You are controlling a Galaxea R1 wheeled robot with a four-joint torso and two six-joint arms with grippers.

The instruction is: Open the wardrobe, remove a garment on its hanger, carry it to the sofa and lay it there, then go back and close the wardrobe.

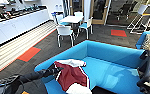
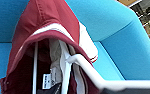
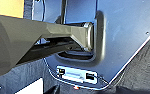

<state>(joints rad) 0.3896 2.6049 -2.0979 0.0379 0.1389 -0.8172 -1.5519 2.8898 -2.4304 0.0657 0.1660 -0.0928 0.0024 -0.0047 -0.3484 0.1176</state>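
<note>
The maroon garment (image 1: 71,75) lies on the blue sofa's (image 1: 111,67) seat by its left arm; the left pincer (image 1: 56,69) sits at the collar, whether clenched I cannot tell; the white hanger (image 2: 91,72) is still inside the jacket.

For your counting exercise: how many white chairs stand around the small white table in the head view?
4 plainly: one chair on the table's near side, one at its right, one behind, one at its left. Others may be hidden.

the garment (image 1: 71,75) lies on the sofa (image 1: 111,55), table (image 1: 71,19) and chairs (image 1: 64,32) behind.
</note>
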